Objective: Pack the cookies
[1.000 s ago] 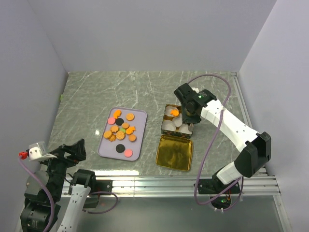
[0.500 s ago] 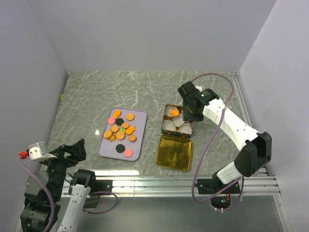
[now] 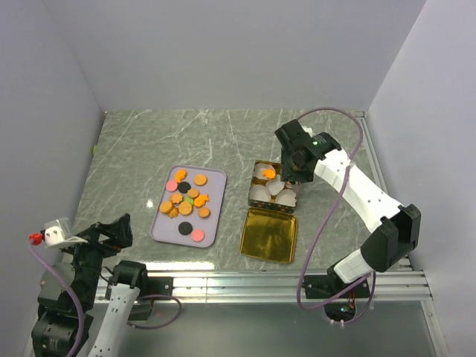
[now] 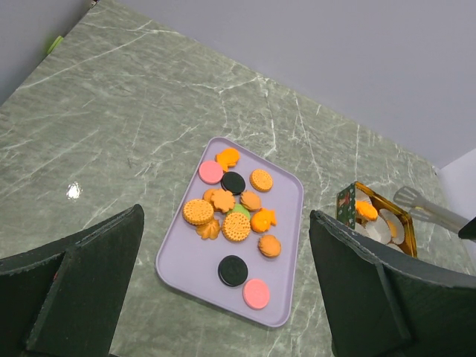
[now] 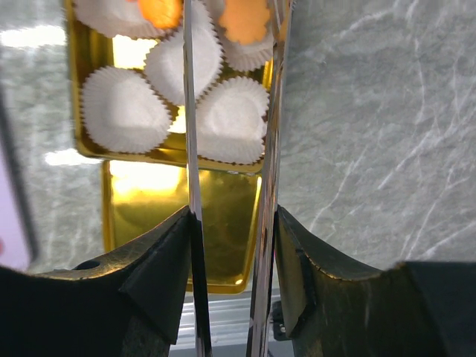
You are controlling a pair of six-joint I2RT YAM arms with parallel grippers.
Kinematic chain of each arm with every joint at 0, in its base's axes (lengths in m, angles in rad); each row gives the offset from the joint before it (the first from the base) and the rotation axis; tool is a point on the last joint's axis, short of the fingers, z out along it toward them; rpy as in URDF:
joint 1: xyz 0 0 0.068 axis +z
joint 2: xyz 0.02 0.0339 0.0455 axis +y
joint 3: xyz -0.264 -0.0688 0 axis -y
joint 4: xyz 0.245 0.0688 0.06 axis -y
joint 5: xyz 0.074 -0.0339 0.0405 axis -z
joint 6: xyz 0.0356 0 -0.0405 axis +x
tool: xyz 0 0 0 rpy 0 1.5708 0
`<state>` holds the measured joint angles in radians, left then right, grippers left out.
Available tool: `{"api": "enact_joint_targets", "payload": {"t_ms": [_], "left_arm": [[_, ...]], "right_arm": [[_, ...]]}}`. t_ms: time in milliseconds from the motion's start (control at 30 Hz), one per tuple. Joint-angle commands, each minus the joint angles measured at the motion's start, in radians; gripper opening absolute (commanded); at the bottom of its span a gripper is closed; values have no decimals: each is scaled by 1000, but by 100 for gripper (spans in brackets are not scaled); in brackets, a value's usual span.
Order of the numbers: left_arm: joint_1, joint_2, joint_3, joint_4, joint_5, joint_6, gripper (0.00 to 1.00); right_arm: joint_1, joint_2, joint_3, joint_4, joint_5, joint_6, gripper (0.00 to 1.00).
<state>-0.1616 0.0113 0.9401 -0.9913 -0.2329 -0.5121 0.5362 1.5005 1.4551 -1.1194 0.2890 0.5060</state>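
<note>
Several cookies (image 3: 186, 201), mostly orange with a few pink, black and one green, lie on a lilac tray (image 3: 163, 232); they also show in the left wrist view (image 4: 236, 223). An open gold tin (image 3: 256, 202) holds white paper cups, and two of the cups hold orange cookies (image 5: 244, 18). My right gripper (image 3: 296, 169) is shut on metal tongs (image 5: 192, 111) and hangs over the tin's far right corner. The tong tips are apart and empty. My left gripper (image 4: 227, 297) is open and empty, raised at the near left, far from the tray.
The tin's gold lid (image 3: 269, 235) lies flat just in front of the tin. A metal rail (image 3: 282, 281) runs along the table's near edge. Grey walls close in the left, back and right sides.
My right gripper with the tongs has drifted slightly back over the tin. The left arm has not moved.
</note>
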Motion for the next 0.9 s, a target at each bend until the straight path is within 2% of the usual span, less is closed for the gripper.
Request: {"api": "enact_joint_targets", "payload": {"t_ms": [0, 100, 233, 367, 600, 867], "left_arm": [[-1, 1, -1, 40, 12, 17, 99], [-1, -1, -3, 42, 15, 20, 99], [-1, -2, -3, 43, 23, 23, 100], [-1, -7, -7, 49, 35, 29, 100], [-1, -8, -11, 51, 43, 32, 99], [-1, -8, -9, 48, 35, 27, 99]], "right_arm": [[13, -32, 85, -10, -23, 22, 53], [68, -28, 135, -20, -48, 46, 53], [200, 9, 197, -26, -57, 80, 52], [367, 82, 248, -23, -80, 135, 52], [545, 207, 310, -14, -102, 173, 53], [619, 319, 373, -33, -106, 178, 53]]}}
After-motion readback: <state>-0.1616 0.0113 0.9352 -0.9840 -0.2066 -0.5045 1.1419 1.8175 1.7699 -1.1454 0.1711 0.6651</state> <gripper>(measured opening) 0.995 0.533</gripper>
